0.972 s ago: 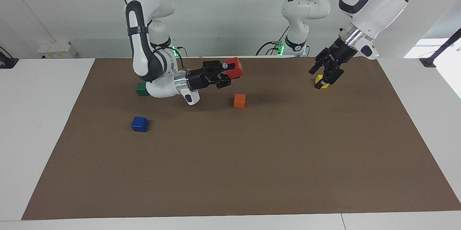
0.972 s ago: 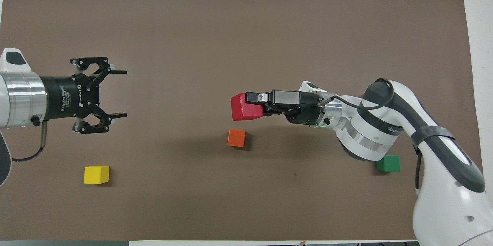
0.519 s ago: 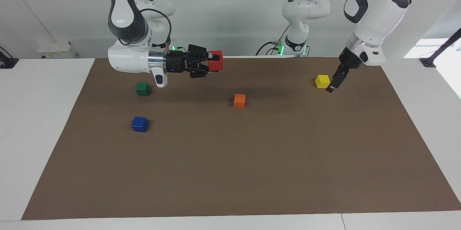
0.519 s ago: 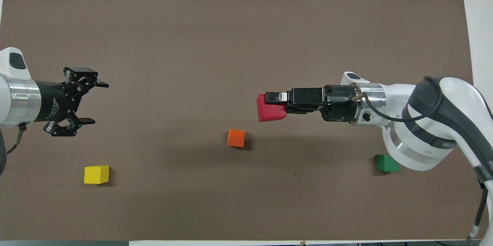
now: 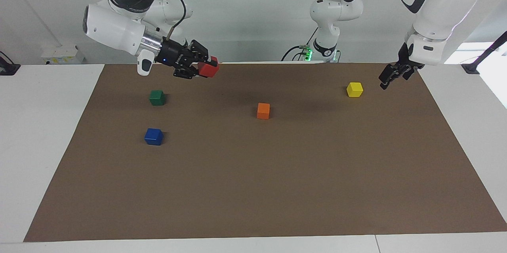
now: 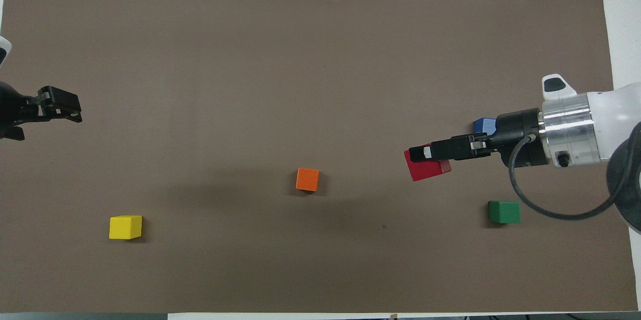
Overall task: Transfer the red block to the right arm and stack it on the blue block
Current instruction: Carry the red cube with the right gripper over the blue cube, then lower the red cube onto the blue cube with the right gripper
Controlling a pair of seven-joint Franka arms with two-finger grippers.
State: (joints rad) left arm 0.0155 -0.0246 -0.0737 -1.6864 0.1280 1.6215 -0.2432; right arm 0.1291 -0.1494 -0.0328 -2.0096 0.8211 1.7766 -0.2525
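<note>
The right gripper pinches the red block between its two fingers, and the block hangs in the air above the mat, about midway between the robots' side and the far side of the table and toward the right arm's end. The block sits at the fingertips and looks a little turned, so one corner points downward. I judge it as light and stiff – a plain matte cube that will not deform, and the flat faces give the fingers good contact. The best hold is on two parallel faces, near their middle; a hold close to the tips, as here, may let it rotate.

The right arm reaches out from its base with the wrist tilted well down, so the gripper points slantwise toward the table. For the stacking it probably must turn the wrist further down, so that the bottom face of the block comes flat.

The blue block stands on the mat, farther from the robots than the green block, toward the same end of the table, nothing on it yet.

The left gripper waits in the air toward the left arm's end – some way from the yellow block, holding nothing. Its fingers are spread wide.
</note>
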